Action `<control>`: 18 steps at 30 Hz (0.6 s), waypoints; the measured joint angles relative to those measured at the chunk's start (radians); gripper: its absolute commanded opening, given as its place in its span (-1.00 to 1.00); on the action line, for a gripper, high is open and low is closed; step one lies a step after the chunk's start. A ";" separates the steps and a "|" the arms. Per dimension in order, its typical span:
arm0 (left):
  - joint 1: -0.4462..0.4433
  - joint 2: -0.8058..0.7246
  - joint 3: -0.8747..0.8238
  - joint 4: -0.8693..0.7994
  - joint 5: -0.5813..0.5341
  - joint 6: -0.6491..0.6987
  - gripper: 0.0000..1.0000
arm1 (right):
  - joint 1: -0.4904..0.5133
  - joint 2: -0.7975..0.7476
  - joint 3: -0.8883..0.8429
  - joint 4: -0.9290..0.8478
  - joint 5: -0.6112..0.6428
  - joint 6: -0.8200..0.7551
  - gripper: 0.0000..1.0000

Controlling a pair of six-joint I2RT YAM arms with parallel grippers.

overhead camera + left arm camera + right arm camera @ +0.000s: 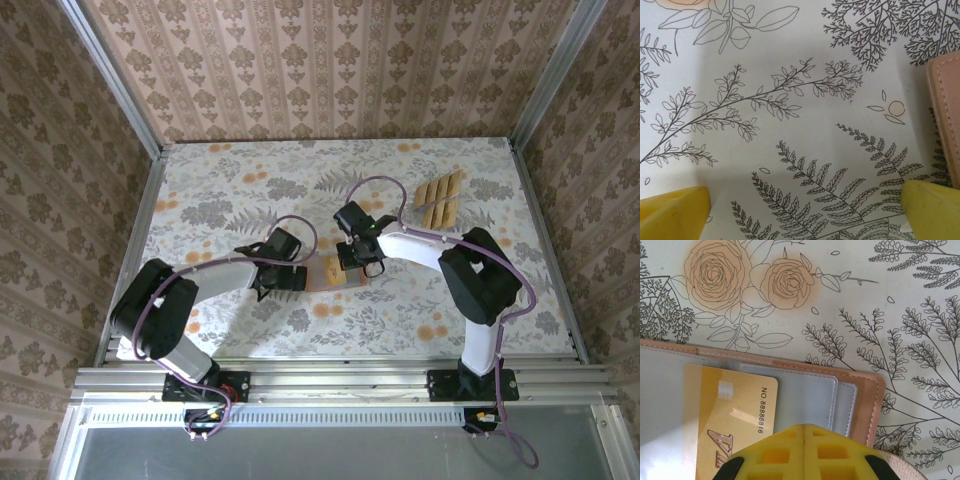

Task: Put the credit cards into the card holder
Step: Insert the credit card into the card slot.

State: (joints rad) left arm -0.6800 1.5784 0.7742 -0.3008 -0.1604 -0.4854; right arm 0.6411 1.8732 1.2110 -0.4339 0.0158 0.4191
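Closest to us, the right tool (804,432) shows its two yellow fingers (775,455) pressed flat together with no gap between them. It hangs over the near part of the open card holder (871,405). We cannot tell whether the tips actually touch what lies beneath them. Under the tool sits a gold card (730,410), lying among the greyish clear pocket panels (805,395) of the holder, its left part veiled by one panel. Along the card's long edge we read "NO.88888816"; larger slanted letters below it are cut off by the fingers and we cannot read them. The left tool (802,212) stands spread wide and grips nothing, one yellow finger at each lower corner of its view over the bare floral surface (790,65), and the salmon edge of the card holder lies just beside its right finger. From above, the holder lies open on the surface between the two tools, near the middle. The remaining credit cards (440,196) lie fanned in two short rows toward the far right of the surface, well apart from both arms.
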 measured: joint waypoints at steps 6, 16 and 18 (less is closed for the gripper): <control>0.001 0.006 0.006 -0.005 0.003 0.000 1.00 | 0.001 0.002 -0.004 0.014 -0.019 0.007 -1.00; 0.001 0.011 0.012 -0.007 0.003 0.000 1.00 | 0.021 0.014 -0.010 0.034 -0.041 0.026 -1.00; 0.001 0.012 0.013 -0.007 0.003 0.000 1.00 | 0.024 0.014 -0.010 0.037 -0.047 0.029 -1.00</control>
State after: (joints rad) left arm -0.6792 1.5906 0.7872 -0.3077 -0.1577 -0.4858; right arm 0.6651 1.8874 1.2015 -0.3969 -0.0315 0.4484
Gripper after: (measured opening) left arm 0.999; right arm 0.068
